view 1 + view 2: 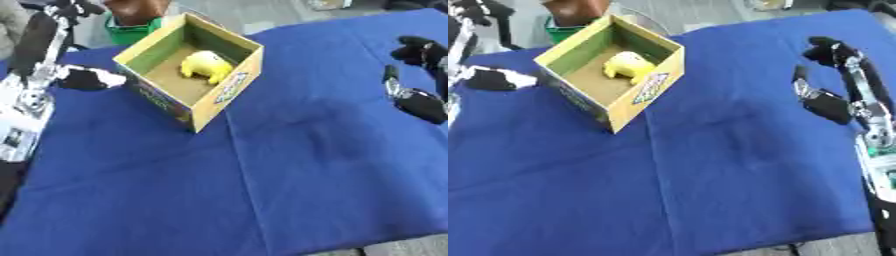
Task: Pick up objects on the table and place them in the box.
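The right robot hand [833, 80] hangs empty, fingers relaxed, over the blue-covered worktop [728, 170]. Well to its left, the open box [636, 95] holds a yellow object [627, 65].

Yellow object [206, 65] — tan box [229, 87], green-lined — on a blue cloth [289, 165].

An open cardboard box [194, 75] sits in the upper left of the frame on the blue cloth, turned cornerwise, with green inner walls and printed yellow sides. A small yellow object [206, 65] lies inside on its floor.
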